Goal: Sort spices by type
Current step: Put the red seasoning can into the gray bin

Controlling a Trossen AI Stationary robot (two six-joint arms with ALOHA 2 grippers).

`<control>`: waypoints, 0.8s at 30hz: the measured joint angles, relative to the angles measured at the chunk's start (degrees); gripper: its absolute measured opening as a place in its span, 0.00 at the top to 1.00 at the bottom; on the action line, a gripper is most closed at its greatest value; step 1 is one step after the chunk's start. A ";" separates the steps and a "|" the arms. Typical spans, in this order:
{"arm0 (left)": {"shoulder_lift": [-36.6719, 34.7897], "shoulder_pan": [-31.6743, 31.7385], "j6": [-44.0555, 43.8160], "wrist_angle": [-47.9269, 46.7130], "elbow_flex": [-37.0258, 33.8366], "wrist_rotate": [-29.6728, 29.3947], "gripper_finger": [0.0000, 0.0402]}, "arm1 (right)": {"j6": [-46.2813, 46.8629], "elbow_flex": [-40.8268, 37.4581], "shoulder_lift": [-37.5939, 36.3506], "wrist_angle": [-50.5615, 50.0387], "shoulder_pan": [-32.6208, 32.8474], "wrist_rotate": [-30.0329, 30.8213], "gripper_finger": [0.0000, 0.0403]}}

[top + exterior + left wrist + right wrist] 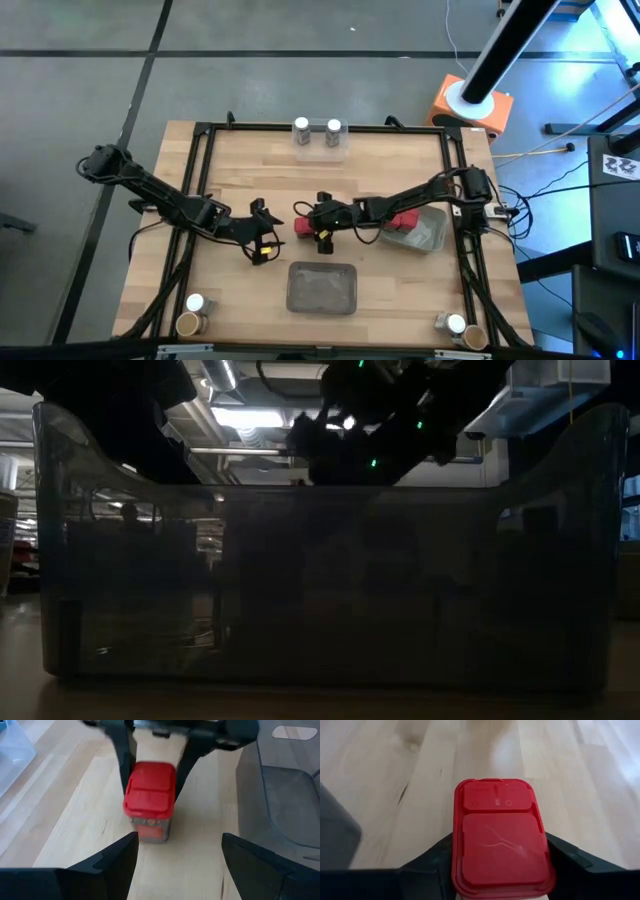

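My right gripper (312, 224) is at the table's middle, shut on a small red-capped boxy pack (302, 226). The pack also shows in the left wrist view (149, 795) and the right wrist view (501, 837). My left gripper (262, 245) is open and empty, just left of the pack and facing it; its fingers (107, 862) stand apart. More red packs (404, 221) lie in the clear tray (432, 236). Two white-capped jars (317, 130) stand at the far edge. More jars stand at the near left corner (192, 312) and the near right corner (462, 330). My right gripper pinches the red pack between its two fingers (121, 765), one on each long side of the red cap (465, 845). The fingers come slanting down from the table's right. The pack stands upright, cap up; whether its base rests on the wood, I cannot tell.
A grey rectangular tray (322, 288) lies near the front edge at the middle and fills the low view (320, 590). The clear tray lies to the right of my right gripper. A black frame (200, 180) runs along the table's edges.
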 joint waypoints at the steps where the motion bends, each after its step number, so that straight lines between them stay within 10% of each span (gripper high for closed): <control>1: 0.00 0.00 0.00 0.07 0.00 0.00 0.33 | -0.19 0.00 -0.95 -1.13 0.63 1.02 0.48; 12: 0.00 0.00 0.38 0.63 0.00 -0.08 0.33 | 5.26 0.02 -18.89 -24.76 11.01 20.20 0.48; 24: 0.00 0.26 0.48 1.04 -0.02 -0.13 0.33 | 37.74 0.02 -33.97 -59.32 23.01 35.13 0.48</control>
